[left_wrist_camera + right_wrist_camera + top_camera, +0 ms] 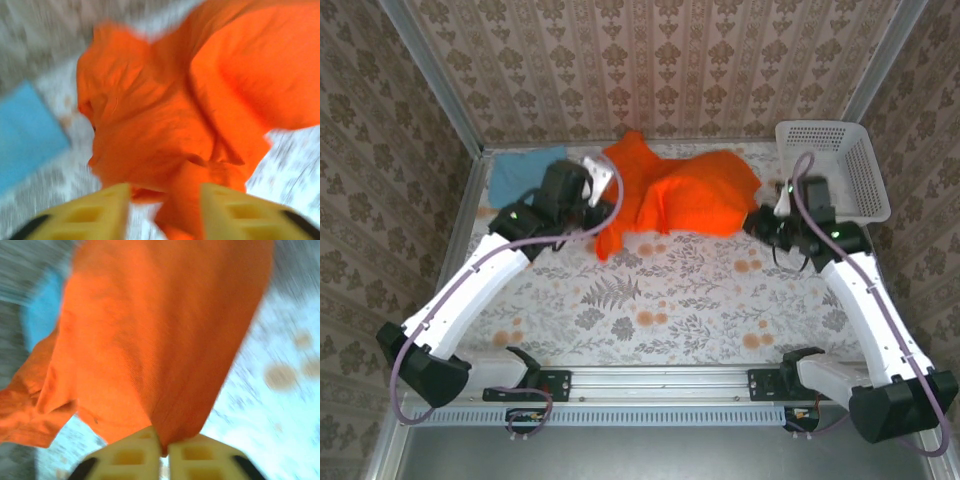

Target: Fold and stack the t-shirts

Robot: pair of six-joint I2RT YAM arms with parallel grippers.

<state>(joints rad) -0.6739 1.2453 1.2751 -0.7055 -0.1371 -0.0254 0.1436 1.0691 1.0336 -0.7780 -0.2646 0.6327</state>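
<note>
On the table, the larger t-shirt lies at the far middle. The smaller t-shirt lies to its left, in the far left corner. The basket stands to its right, in the far right corner. The left gripper is at the larger t-shirt's left edge, and the right gripper is at its right edge, beside the basket's near left corner.

A robot test booth: wallpapered panels, metal frame, floral tablecloth.
</note>
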